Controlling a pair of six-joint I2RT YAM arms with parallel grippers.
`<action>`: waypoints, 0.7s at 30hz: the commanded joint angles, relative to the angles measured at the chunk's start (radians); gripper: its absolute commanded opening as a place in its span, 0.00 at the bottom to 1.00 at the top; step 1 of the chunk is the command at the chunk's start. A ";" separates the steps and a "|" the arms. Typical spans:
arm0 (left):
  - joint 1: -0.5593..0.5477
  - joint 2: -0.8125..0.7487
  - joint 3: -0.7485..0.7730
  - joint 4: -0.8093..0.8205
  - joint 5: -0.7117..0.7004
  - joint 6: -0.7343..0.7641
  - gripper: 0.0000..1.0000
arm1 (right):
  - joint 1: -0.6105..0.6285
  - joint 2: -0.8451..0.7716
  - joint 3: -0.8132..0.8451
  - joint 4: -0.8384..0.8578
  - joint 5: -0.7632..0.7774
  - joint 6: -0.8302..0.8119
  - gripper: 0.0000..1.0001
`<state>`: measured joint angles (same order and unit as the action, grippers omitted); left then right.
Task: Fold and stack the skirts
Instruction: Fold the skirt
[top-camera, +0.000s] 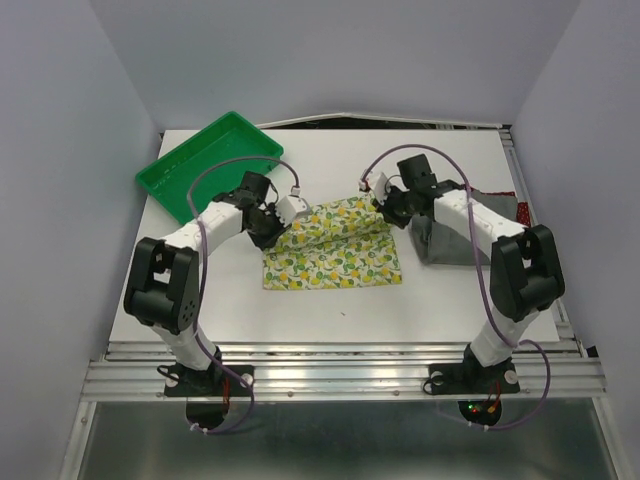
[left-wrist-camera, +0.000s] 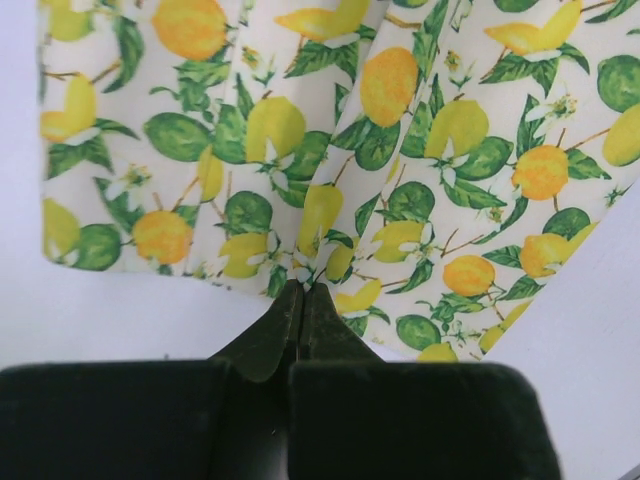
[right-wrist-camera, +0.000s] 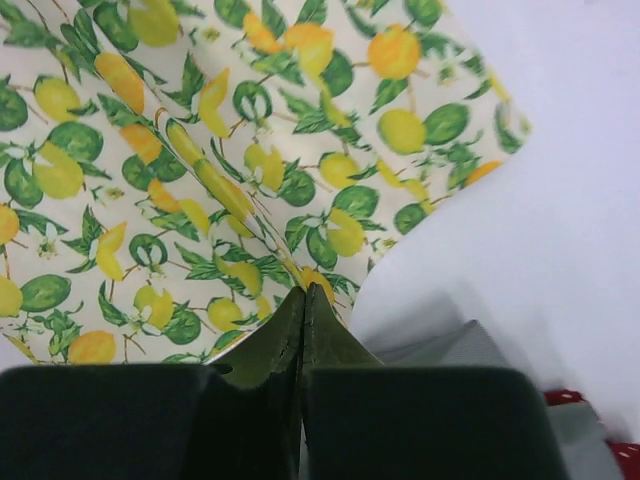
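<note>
- The lemon skirt (top-camera: 335, 255) lies mid table (top-camera: 330, 310), far edge lifted & bunched.
- L gripper (left-wrist-camera: 300, 292) is clenched on the far-left edge of it.
- R gripper (right-wrist-camera: 305, 292) is clenched on its far-right edge.
- Grey skirt (top-camera: 440, 245) sits folded just right of it; red dotted skirt (top-camera: 520, 212) peeks out at the right.
- Green tray (top-camera: 205, 165) is far left.

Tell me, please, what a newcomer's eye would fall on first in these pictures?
The lemon-print skirt lies mid-table, and the left gripper and right gripper are each shut on its far edge, one at each end. A bright green tray sits at the far left corner, while a folded grey skirt lies at the right, with a dark red skirt showing beside it.
</note>
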<state>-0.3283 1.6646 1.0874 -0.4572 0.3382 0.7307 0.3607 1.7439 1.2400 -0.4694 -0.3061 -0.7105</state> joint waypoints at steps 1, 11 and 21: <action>0.009 -0.110 0.120 -0.112 -0.037 0.012 0.00 | -0.008 -0.086 0.137 -0.098 0.018 -0.015 0.01; 0.006 -0.312 0.043 -0.296 -0.036 0.085 0.00 | 0.026 -0.257 -0.008 -0.215 -0.030 -0.032 0.01; -0.038 -0.203 -0.211 -0.186 0.025 0.082 0.00 | 0.067 -0.172 -0.318 0.001 0.015 -0.014 0.01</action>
<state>-0.3611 1.4307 0.9470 -0.6441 0.3695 0.7967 0.4366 1.5253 0.9504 -0.5674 -0.3489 -0.7261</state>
